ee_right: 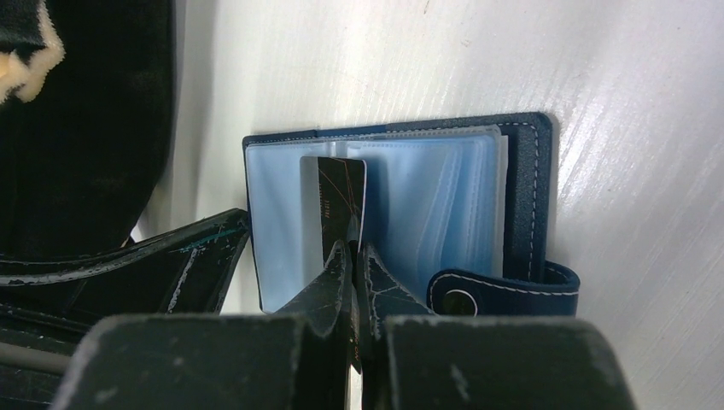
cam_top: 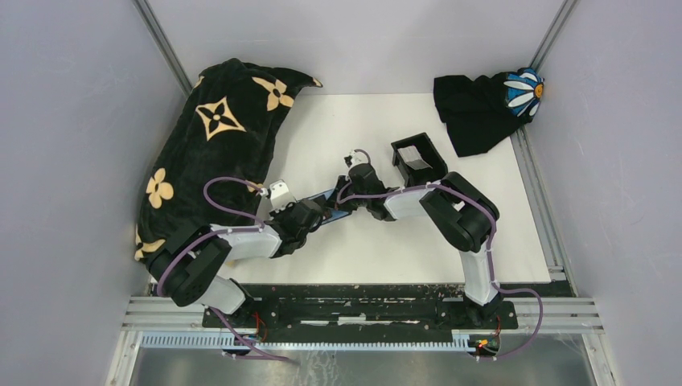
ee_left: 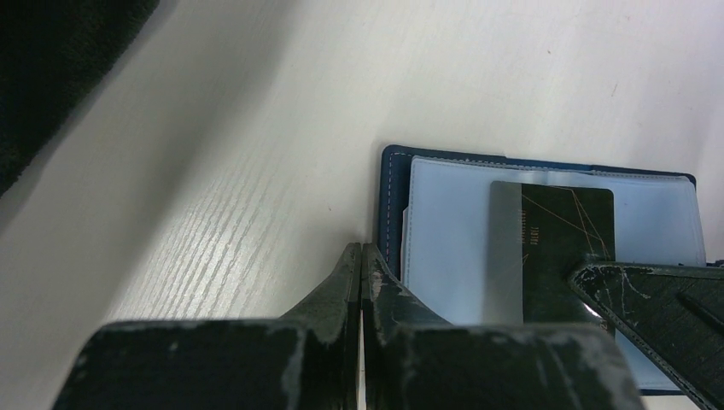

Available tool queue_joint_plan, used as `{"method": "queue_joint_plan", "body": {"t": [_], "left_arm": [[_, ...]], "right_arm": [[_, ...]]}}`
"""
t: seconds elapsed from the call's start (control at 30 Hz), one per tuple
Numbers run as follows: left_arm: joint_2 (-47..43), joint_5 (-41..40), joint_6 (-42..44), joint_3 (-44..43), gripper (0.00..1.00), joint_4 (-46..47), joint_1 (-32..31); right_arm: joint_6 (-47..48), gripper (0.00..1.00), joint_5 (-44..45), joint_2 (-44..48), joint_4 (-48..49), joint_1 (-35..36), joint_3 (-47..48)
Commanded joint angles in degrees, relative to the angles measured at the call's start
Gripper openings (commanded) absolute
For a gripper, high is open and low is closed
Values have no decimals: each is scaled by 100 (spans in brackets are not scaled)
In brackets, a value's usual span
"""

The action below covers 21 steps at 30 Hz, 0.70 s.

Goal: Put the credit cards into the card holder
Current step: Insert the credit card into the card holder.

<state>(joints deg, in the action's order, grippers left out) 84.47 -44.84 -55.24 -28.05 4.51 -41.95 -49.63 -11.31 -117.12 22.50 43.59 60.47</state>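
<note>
In the right wrist view the right gripper (ee_right: 352,249) is seen clenched on a dark card (ee_right: 341,192). The card is laid against the clear sleeves (ee_right: 427,205) of the open wallet (ee_right: 522,196). The near edge of the card is hidden by the fingers, so it cannot be told whether it is inside a pocket. The wallet is laid on the table (ee_right: 598,85), beside a black blanket (ee_right: 85,128).

In the left wrist view the left gripper (ee_left: 360,256) is closed tight, with its tips at the border of the wallet. Whether the cover is pinched cannot be told.

In the top view the wallet is almost fully covered by both grippers. Pale cards (cam_top: 417,158) are seen in a black tray (cam_top: 400,153) nearby, but they cannot be counted.
</note>
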Motion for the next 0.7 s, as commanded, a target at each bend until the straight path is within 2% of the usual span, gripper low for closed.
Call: {"method": "queue_joint_plan", "body": {"t": [0.0,0.67], "left_arm": [[205,681,106,53,3,422,-15],[261,1105,112,114,3,753,-29]], "right_arm": [[335,1,170,-402,-1126,249,-84],[-14,1,166,-684,-1079,644,259]]}}
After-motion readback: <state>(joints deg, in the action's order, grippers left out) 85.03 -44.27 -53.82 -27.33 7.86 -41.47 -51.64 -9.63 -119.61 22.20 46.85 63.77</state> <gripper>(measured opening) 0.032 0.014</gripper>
